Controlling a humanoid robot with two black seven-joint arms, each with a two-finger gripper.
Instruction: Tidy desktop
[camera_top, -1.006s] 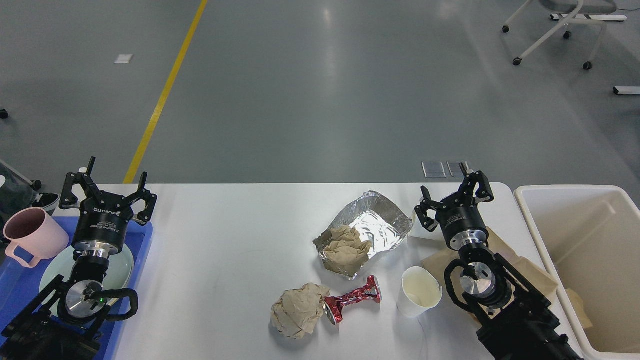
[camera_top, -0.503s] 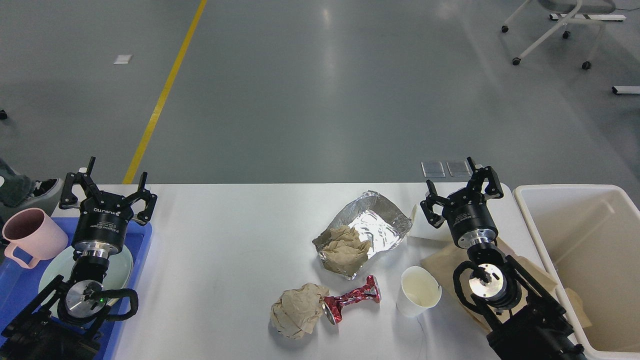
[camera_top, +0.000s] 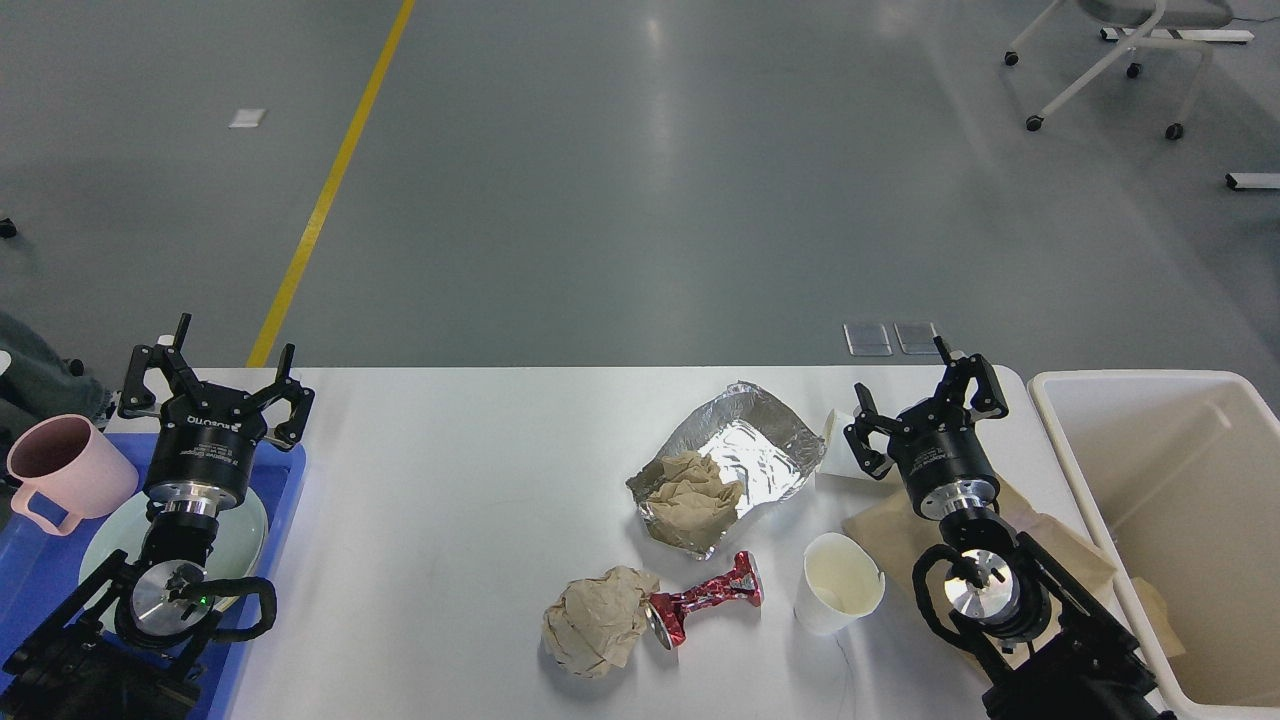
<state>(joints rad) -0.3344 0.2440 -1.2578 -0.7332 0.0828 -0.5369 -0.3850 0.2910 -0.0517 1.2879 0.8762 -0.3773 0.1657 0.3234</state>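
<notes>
The desktop (camera_top: 450, 500) is big and white and fills the low part of the view. The left gripper (camera_top: 215, 385) hangs over the far left corner of it, above a blue tray (camera_top: 285, 500). Its fingers are spread wide and hold nothing. On the tray sit a pale green plate (camera_top: 105, 545) and a pink mug (camera_top: 62, 470). The mug stands up on the left side of the plate.

The right gripper (camera_top: 925, 405) hangs over the far right part of the desktop. Its fingers are spread too and hold nothing. Under that arm lies a flat brown paper (camera_top: 885, 530).

In the middle lies a sheet of foil (camera_top: 745, 445) with a brown paper wad (camera_top: 692, 492) on its near end. Closer to the robot lies a paper ball (camera_top: 598, 620). A crushed red can (camera_top: 705, 600) lies on its side, touching the ball. Just right of the can stands a white cup (camera_top: 838, 582), open end up.

A cream bin (camera_top: 1060, 420) stands beside the right end of the desktop. A bit of brown paper lies inside it.
</notes>
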